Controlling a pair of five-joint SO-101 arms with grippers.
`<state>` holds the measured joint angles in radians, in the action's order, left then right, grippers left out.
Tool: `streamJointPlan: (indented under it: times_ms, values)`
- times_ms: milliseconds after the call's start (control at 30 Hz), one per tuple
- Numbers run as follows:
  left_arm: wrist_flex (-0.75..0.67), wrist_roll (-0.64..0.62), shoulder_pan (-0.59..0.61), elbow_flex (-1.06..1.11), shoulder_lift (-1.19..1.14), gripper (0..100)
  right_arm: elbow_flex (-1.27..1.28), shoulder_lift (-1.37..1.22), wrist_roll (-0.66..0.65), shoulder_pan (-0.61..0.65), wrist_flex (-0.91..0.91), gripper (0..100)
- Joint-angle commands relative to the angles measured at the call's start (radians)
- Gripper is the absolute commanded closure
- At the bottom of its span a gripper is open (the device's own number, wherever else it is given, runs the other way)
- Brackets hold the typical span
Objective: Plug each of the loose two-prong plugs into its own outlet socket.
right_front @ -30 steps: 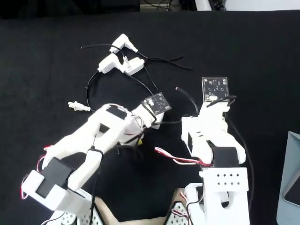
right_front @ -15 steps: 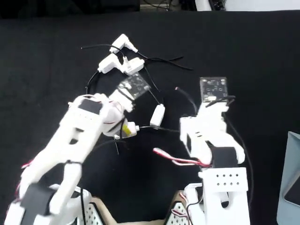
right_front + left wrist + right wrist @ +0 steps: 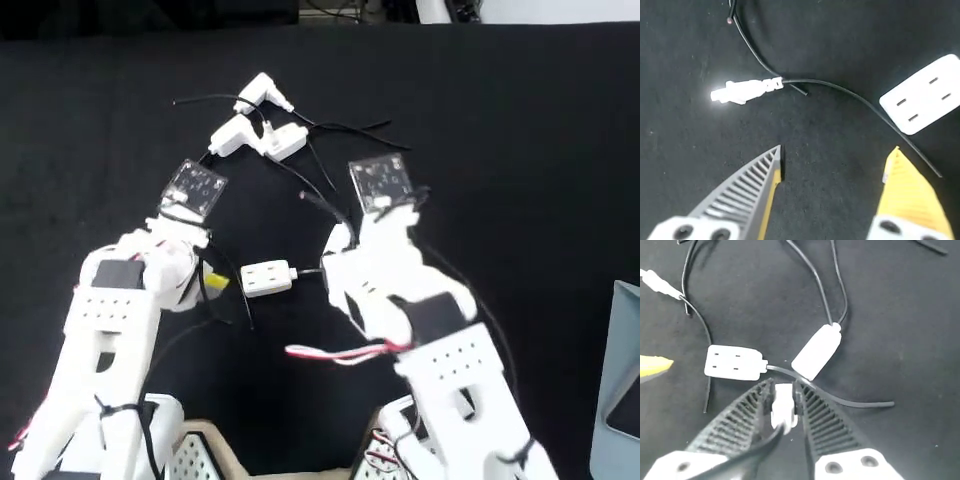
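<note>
two white robot arms work over a black tabletop strewn with thin black cables. the right gripper is clamped on a small white plug, with its ribbed fingers pressed against either side of the plug body. whether the plug is lifted clear of the cloth cannot be told. it sits just to the right of a white outlet block, which lies flat between the two arms near the middle of the tabletop. the block's paired slots face up, and a black cable leaves its right end toward the right arm. just beyond the held plug, also right of the block, rests a white oblong connector with two cables running from its far end. the left gripper hangs wide open over bare cloth with nothing in its grasp, one side grey and ribbed and the other yellow. ahead of it a loose two-prong plug lies on its side at the end of a black cable, to the left of the outlet block and apart from it. at the far side of the tabletop, left of centre, a cluster of white connectors lies tangled with more cable, well apart from both arms.
</note>
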<state>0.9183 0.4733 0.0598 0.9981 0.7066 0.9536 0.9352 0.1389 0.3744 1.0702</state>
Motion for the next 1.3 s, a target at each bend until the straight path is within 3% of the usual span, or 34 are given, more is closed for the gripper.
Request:
streamJointPlan:
  times_ms: [0,100,367,667,800,933,1033,1267]
  values:
    - [-0.118,0.041,-0.022,0.033,0.035,68,-0.104,-0.097,0.04,0.006,-0.02,98.7]
    - [-0.126,0.155,-0.102,0.03,0.002,67,-0.11,-0.124,0.043,-0.029,-0.02,98.7]
    - [-0.137,0.166,-0.274,-0.087,-0.166,63,-0.102,-0.117,0.035,-0.227,-0.018,98.7]
    - [-0.226,0.164,-0.298,-0.298,-0.566,63,0.012,-0.113,0.032,-0.31,-0.123,98.6]
    - [-0.226,0.161,-0.302,-0.371,-0.663,76,0.012,-0.113,0.032,-0.356,-0.126,98.6]
    - [-0.227,0.021,-0.295,-0.432,-0.664,86,0.01,-0.113,0.032,-0.382,-0.127,98.6]
    - [-0.227,-0.069,-0.291,-0.489,-0.672,87,0.013,-0.113,0.011,-0.382,-0.127,98.6]
    - [-0.259,-0.133,-0.295,-0.51,-0.674,87,0.016,-0.113,0.011,-0.382,-0.127,98.6]
